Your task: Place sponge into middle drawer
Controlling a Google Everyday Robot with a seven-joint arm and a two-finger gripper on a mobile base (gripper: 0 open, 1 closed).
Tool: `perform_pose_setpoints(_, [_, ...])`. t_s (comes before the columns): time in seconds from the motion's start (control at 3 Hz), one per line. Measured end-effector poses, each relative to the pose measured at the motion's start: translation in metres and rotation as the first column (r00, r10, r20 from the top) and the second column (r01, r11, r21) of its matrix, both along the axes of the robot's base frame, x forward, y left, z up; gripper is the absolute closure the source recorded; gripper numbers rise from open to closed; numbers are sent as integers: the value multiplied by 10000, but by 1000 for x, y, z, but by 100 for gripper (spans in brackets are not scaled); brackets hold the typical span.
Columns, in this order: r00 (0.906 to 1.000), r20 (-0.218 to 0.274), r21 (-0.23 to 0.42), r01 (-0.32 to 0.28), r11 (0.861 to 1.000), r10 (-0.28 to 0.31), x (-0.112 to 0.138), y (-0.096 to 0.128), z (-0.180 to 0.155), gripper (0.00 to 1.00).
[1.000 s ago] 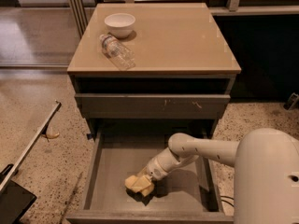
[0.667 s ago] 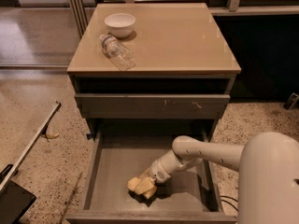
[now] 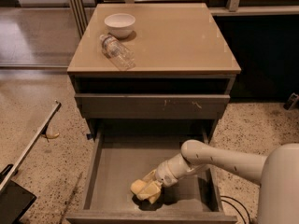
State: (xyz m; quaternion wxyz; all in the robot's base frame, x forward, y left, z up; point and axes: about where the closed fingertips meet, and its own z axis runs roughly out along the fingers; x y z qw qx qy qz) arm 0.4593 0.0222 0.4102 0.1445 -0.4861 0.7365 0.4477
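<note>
The claw (image 3: pixel 151 189) is down inside the middle drawer (image 3: pixel 117 169), low over its floor and near the drawer's front wall. The sponge (image 3: pixel 138 187) sits against the claw's tip, on or just above that floor. Whether the claw is clenched on the sponge or has let it go, I cannot tell, since pale claw and yellow sponge run together there.

The risks, as I judge them, come from that doubt. If the claw holds the sponge and lifts, the sponge leaves the drawer with it and the task is undone. If it releases while pressing down, the soft block may cling or spring aside, though the drawer's walls should keep it in. The forearm reaches in over the drawer's right wall, and the shallower drawer front (image 3: pixel 149 105) sits just above the drawer's back, so a steep or hurried pull-out could knock either. Above the drawer, on the worktop (image 3: pixel 187 36), the bowl (image 3: pixel 119 24) and the lying bottle (image 3: pixel 117 52) are well apart from the arm, but a jolt to the cabinet could set the bottle rolling
</note>
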Motion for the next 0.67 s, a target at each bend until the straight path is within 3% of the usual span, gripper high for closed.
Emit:
perform_pose_setpoints(0.33, [10000, 14, 12, 8, 10000, -8, 0, -1, 0, 0])
perform_pose_setpoints(0.67, [10000, 13, 12, 7, 10000, -7, 0, -1, 0, 0])
